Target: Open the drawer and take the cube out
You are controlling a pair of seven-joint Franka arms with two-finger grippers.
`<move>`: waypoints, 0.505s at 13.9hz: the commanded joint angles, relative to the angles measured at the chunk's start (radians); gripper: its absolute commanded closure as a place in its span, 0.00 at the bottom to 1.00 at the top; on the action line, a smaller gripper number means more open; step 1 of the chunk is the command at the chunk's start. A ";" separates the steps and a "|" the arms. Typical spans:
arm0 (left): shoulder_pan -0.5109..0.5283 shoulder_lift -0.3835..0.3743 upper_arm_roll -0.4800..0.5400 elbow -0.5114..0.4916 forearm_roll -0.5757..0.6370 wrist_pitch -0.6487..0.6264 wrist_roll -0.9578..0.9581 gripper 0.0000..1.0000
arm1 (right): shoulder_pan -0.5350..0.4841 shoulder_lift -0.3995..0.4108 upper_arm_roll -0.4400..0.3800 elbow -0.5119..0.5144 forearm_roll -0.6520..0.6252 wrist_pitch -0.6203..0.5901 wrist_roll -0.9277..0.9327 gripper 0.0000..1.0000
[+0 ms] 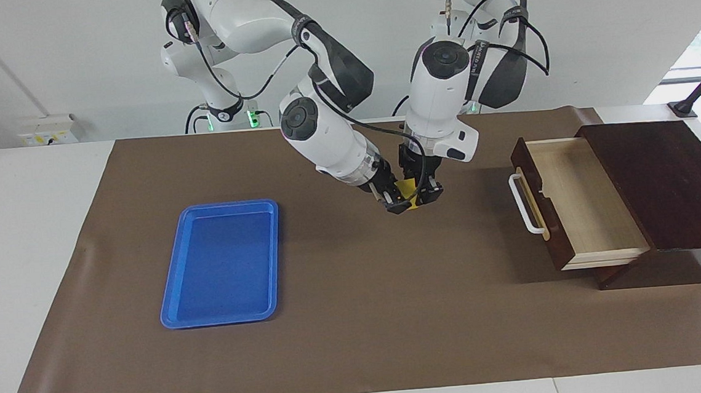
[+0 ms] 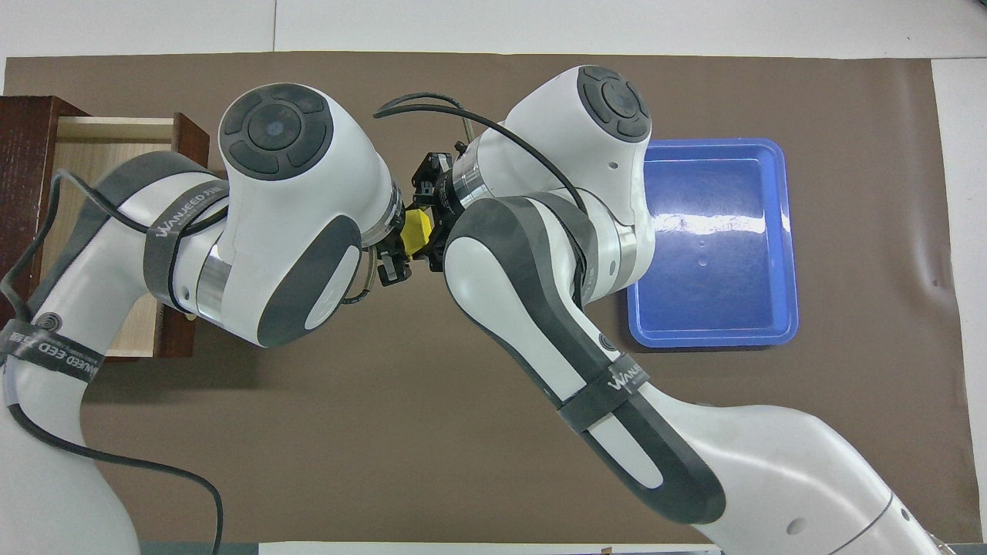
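Observation:
The drawer (image 1: pixel 579 202) stands pulled open at the left arm's end of the table, and its pale interior shows nothing inside. It also shows in the overhead view (image 2: pixel 100 154), partly under the left arm. The yellow cube (image 1: pixel 407 188) hangs in the air over the middle of the brown mat, between both grippers. My left gripper (image 1: pixel 428 193) comes down from above and is shut on the cube. My right gripper (image 1: pixel 395 203) reaches in at a slant and is right against the cube. In the overhead view the cube (image 2: pixel 416 231) sits between the left gripper (image 2: pixel 395 258) and the right gripper (image 2: pixel 432 223).
A flat blue tray (image 1: pixel 176 307) lies on the mat toward the right arm's end of the table and holds nothing; it also shows in the overhead view (image 2: pixel 786 231). The dark brown cabinet top (image 1: pixel 664 181) extends past the drawer to the table's end.

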 commanded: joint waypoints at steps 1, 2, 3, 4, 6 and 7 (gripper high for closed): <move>0.004 -0.013 0.016 -0.016 0.010 0.000 0.015 0.00 | -0.016 0.011 0.001 0.014 0.000 -0.005 -0.009 1.00; 0.007 -0.013 0.020 -0.015 0.010 -0.007 0.017 0.00 | -0.016 0.011 0.001 0.012 -0.003 -0.005 -0.009 1.00; 0.024 -0.014 0.023 -0.017 0.010 -0.019 0.044 0.00 | -0.016 0.011 0.001 0.012 -0.005 -0.005 -0.011 1.00; 0.043 -0.020 0.023 -0.022 0.010 -0.050 0.096 0.00 | -0.018 0.011 0.001 0.012 -0.005 -0.005 -0.011 1.00; 0.089 -0.028 0.023 -0.037 0.010 -0.078 0.185 0.00 | -0.030 0.011 0.000 0.011 -0.010 -0.006 -0.032 1.00; 0.122 -0.034 0.023 -0.054 0.010 -0.078 0.221 0.00 | -0.050 0.008 -0.002 0.005 -0.010 -0.009 -0.055 1.00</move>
